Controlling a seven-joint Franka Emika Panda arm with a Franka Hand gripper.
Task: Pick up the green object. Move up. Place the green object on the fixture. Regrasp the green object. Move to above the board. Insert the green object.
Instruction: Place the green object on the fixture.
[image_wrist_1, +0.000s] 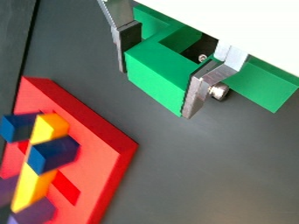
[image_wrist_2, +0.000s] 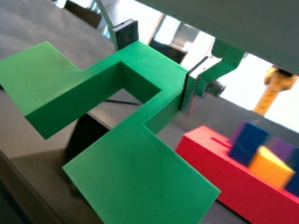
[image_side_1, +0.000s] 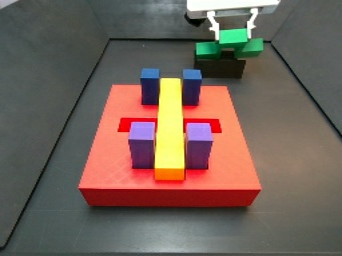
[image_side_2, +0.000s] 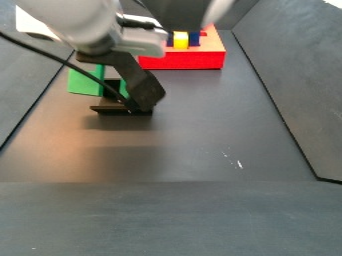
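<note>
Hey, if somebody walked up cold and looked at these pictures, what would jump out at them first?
Probably the red board in the middle of the dark floor in a side view, carrying a long yellow bar flanked by blue and purple blocks. Next, the green object held just above the dark fixture beyond the board's far end. The gripper is right at it, silver fingers on either side of its raised middle in a wrist view.

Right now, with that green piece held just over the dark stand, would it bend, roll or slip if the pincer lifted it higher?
The green piece looks rigid: flat faces, sharp corners, so bending seems unlikely. Its blocky shape gives it nothing to roll on. The pincer has its silver fingers flat against the sides; the smooth surface might slip somewhat. Held just over the small stand, it could probably tip if nudged.
</note>
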